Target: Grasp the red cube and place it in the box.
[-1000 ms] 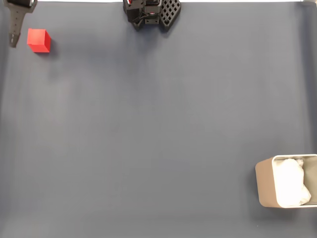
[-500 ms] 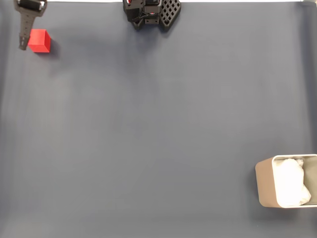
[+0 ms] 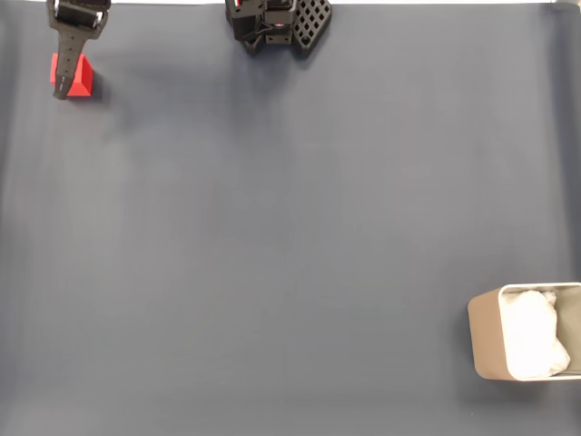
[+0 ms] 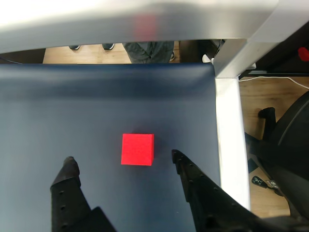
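Observation:
The red cube rests on the dark blue mat near the far left corner in the fixed view, partly covered by my gripper, which hangs over it. In the wrist view the red cube lies just ahead of and between the two black fingers, which stand wide apart without touching it; my gripper is open and holds nothing. The beige box, with white padding inside, stands at the lower right edge of the fixed view, far from the cube.
The black arm base is at the top middle of the fixed view. In the wrist view the mat ends at a white table frame just right of the cube, with wooden floor and a black chair beyond.
My gripper has moved to the right, from beside the cube's left face to over the cube. The cube and the box have stayed in place.

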Motion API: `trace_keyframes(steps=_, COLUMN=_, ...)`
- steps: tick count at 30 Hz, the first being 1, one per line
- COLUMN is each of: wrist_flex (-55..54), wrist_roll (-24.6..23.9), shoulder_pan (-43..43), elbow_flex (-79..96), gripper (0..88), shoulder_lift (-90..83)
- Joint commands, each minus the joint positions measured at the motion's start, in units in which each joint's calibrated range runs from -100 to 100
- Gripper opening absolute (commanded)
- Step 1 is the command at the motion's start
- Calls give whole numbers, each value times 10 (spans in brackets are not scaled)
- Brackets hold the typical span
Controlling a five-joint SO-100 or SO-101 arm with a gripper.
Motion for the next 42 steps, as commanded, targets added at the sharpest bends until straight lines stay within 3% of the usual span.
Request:
trace_keyframes(steps=1, wrist_flex=-17, wrist_roll=5, shoulder_pan=-6, elbow_flex=4, gripper=440, shoulder_lift=-23)
trace_keyframes(steps=42, wrist_flex=-80, wrist_roll=-8, shoulder_pan=-31, elbow_flex=21, gripper=443, shoulder_lift=46)
